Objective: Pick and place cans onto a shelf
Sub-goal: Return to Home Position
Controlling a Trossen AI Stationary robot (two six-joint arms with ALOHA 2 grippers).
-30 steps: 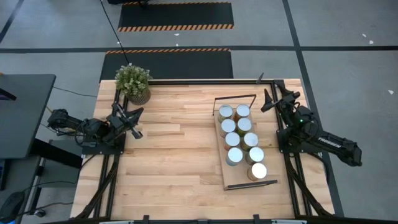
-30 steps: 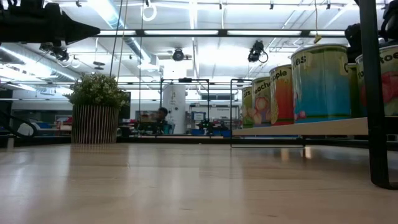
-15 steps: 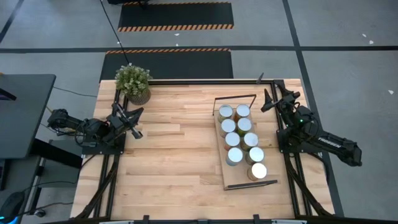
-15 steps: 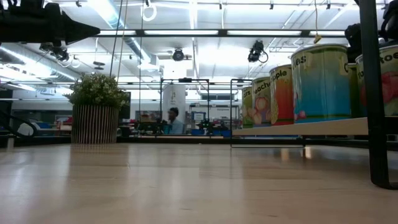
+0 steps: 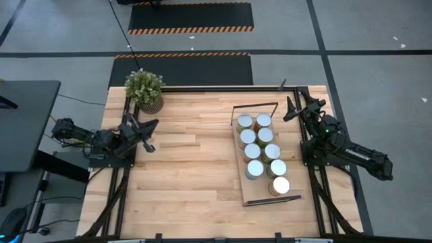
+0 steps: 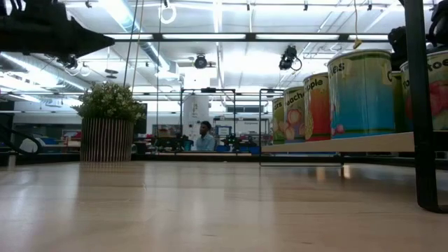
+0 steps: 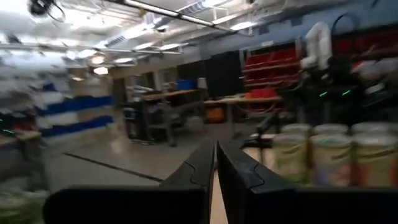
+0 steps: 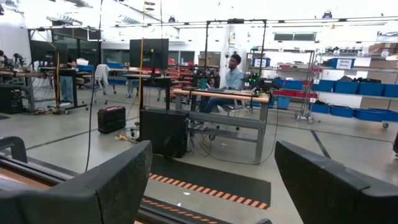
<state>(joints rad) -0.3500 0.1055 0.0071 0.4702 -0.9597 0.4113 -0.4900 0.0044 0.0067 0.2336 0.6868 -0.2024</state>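
Note:
Several cans (image 5: 260, 150) with shiny round tops stand upright in two rows on the light-wood shelf (image 5: 236, 162) at the table's right. The low view shows the cans (image 6: 360, 94) with coloured fruit labels on the shelf board (image 6: 336, 144). My left gripper (image 5: 148, 133) is shut and empty, raised near the table's left edge, pointing toward the cans (image 7: 329, 155); its fingers show in the left wrist view (image 7: 215, 146). My right gripper (image 5: 289, 109) is open and empty, raised by the shelf's far right corner; it also shows in the right wrist view (image 8: 211, 152).
A potted plant (image 5: 144, 89) stands at the table's far left corner. The shelf's black wire frame (image 6: 418, 105) stands at the right of the low view. Bare wooden tabletop (image 5: 189, 169) lies between the left arm and the shelf. A person sits in the room beyond (image 8: 233, 71).
My left arm has stirred near the table's left edge, and its gripper has tipped a little; it stays shut. A person in the room behind has walked to the right. The cans and shelf have kept still.

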